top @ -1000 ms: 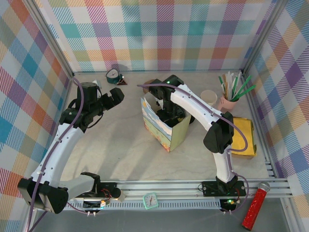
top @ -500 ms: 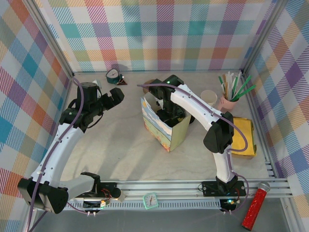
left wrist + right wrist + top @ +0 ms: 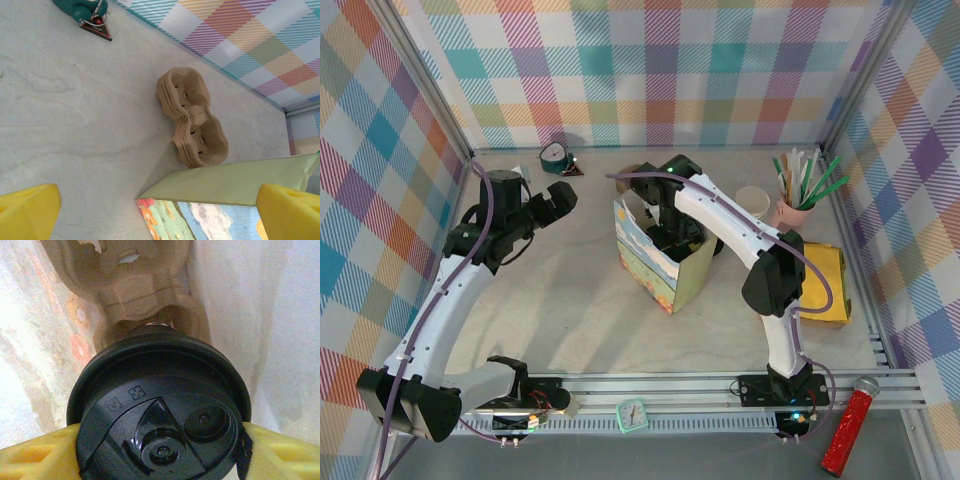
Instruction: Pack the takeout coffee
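The takeout coffee [image 3: 160, 420], black round lid facing up, is down inside the paper bag [image 3: 665, 270], which stands open mid-table. My right gripper [image 3: 160, 455] is shut on the coffee just under its lid, with yellow fingers [image 3: 35, 455] on either side. Below the cup, in the bag's bottom, lies a tan pulp cup carrier [image 3: 130, 280]. In the top view the right gripper [image 3: 670, 235] reaches into the bag's mouth. My left gripper [image 3: 555, 203] hangs open to the left of the bag and holds nothing; its yellow fingertips [image 3: 25, 212] frame the bag's green side [image 3: 235, 182].
A stack of pulp carriers [image 3: 192, 120] lies behind the bag. A teal alarm clock [image 3: 556, 156] stands at the back. Lidless paper cups [image 3: 753, 203], a pink cup of sticks [image 3: 795, 205] and a yellow packet [image 3: 825, 280] sit at the right. A red tube [image 3: 850, 425] lies beyond the rail.
The bag's painted front wall has shifted slightly. Both arms stay almost where they were.
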Controlling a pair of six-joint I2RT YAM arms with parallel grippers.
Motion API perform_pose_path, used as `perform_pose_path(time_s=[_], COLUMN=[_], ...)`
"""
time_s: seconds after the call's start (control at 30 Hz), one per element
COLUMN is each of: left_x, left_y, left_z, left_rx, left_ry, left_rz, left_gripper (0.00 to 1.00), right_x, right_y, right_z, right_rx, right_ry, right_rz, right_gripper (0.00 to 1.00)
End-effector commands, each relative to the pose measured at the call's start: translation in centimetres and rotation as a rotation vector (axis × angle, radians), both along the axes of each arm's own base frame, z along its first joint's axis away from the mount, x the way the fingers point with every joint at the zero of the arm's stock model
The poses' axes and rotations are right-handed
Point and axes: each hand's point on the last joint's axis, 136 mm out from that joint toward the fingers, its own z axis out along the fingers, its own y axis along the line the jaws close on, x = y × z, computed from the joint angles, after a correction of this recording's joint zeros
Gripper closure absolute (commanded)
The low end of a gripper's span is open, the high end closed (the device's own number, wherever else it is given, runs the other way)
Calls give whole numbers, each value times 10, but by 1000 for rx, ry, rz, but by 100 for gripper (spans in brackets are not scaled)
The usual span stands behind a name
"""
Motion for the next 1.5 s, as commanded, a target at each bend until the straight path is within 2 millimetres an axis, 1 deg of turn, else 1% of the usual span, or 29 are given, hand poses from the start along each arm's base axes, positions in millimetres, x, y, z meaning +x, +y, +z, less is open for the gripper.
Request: perform_pose_path(time_s=[0.0,0.17,0.67,1.47], left_x=[2,2,1,0], left_y=[1,0,1,1], left_z=[7,8,9,9], left_rx=[-9,-10,-10,-9], left_ry=[-20,-21,-24,-22], left_rz=[-2,-3,-2,0], left_gripper=[0,0,0,0], right_x=[1,2,3,3], right_y=[-6,-7,-8,-9], right_z=[-1,-4,-2,-9], right_rx=[-15,-19,-15,-18], right_ry=[4,6,2,9], right_rz=[13,10,11,5], right_gripper=[30,30,30,30])
